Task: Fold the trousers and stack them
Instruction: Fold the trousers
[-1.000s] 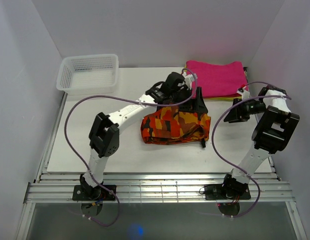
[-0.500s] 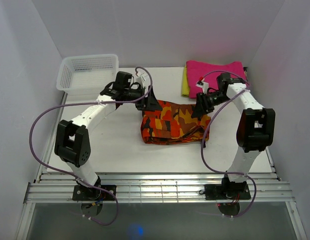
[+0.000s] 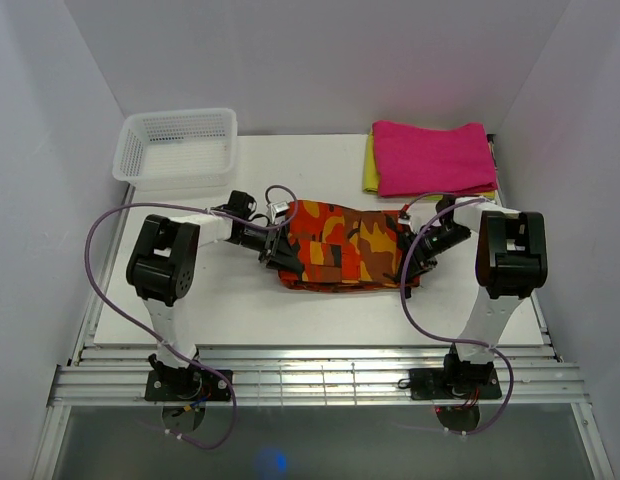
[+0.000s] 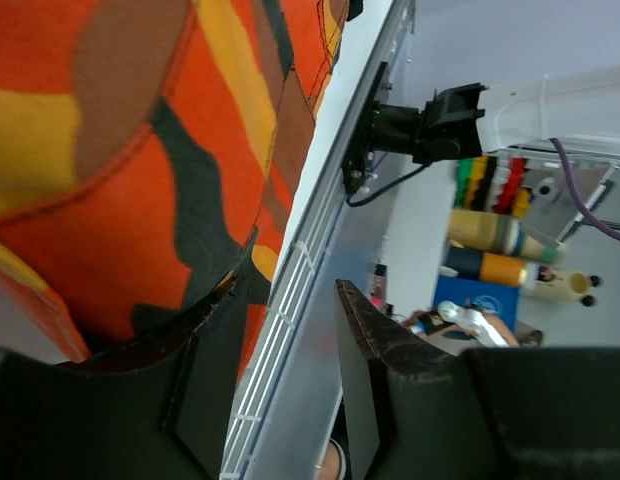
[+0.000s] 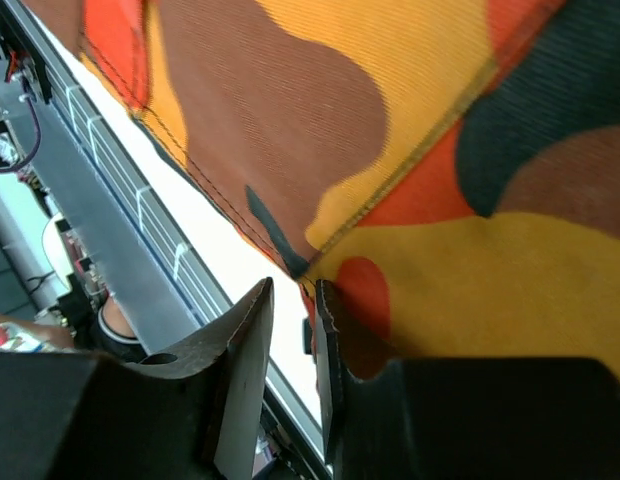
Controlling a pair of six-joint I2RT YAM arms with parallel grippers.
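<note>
Both arms are now coming down on the ends of the folded trousers (image 3: pixel 340 245), mid-tabletop (image 3: pixel 190 300). Left jaws are narrowing, still gaping and empty; right jaws are pinching the hem. A two-handed lift is probably coming.

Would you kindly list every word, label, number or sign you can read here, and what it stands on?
No text can be read.
The orange, red, yellow and black camouflage cloth trousers show only pattern.
The coloured bottles in the background of the left wrist view may bear labels, but they are too blurred to read.
</note>
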